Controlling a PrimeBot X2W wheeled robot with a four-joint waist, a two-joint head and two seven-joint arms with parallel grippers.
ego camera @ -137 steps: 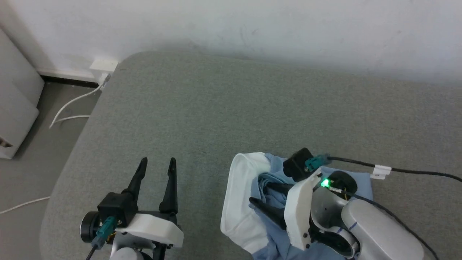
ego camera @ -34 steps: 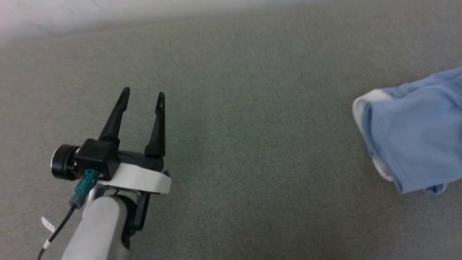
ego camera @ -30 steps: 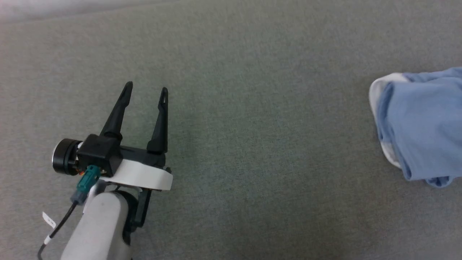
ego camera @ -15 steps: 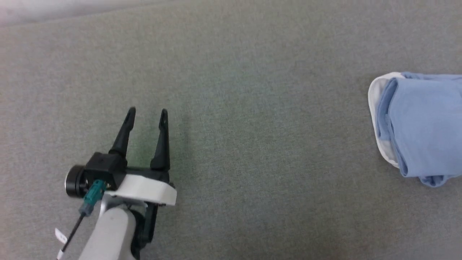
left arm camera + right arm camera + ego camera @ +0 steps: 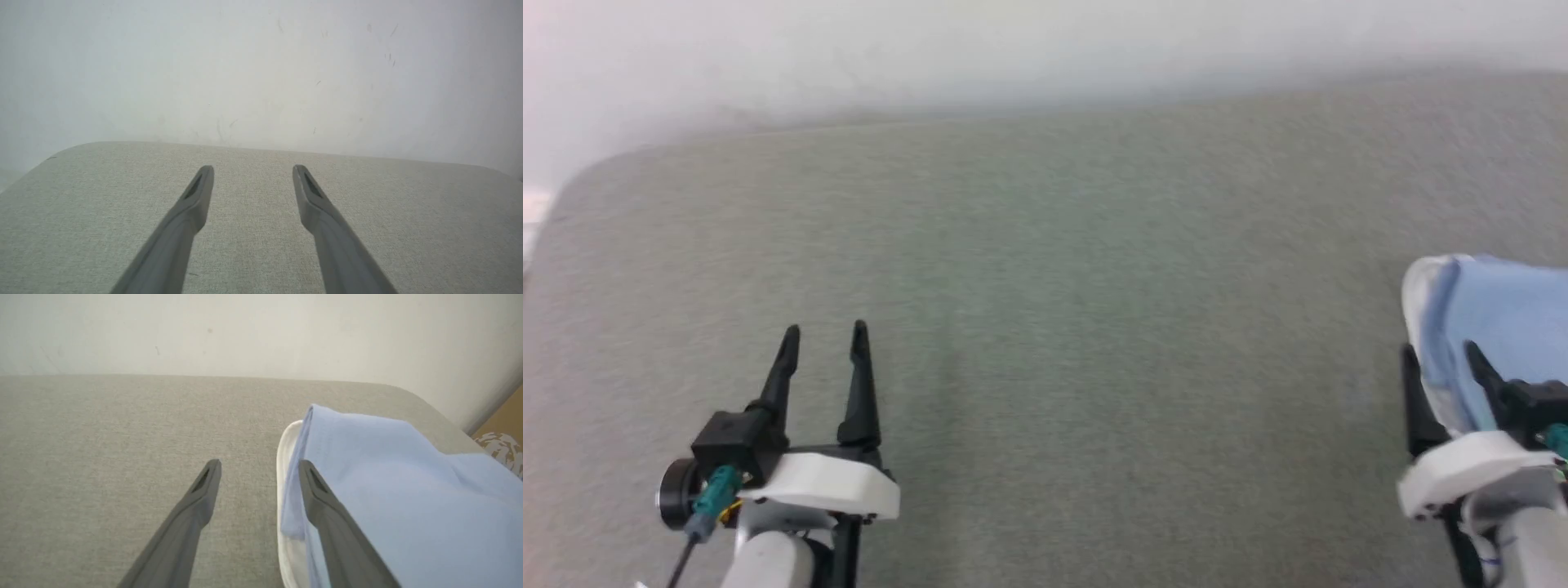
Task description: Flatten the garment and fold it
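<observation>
Folded light blue knit garment (image 5: 1507,314), white-edged, lies by the grey fabric surface's (image 5: 1094,269) right edge; left gripper (image 5: 823,331) and right gripper (image 5: 1438,349) gape empty. Probably finishing: next, withdraw cleanly.

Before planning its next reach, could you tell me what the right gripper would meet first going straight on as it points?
Probably the garment: its white edge lies just ahead of one finger of the open right gripper, though their relative height is unclear.
</observation>
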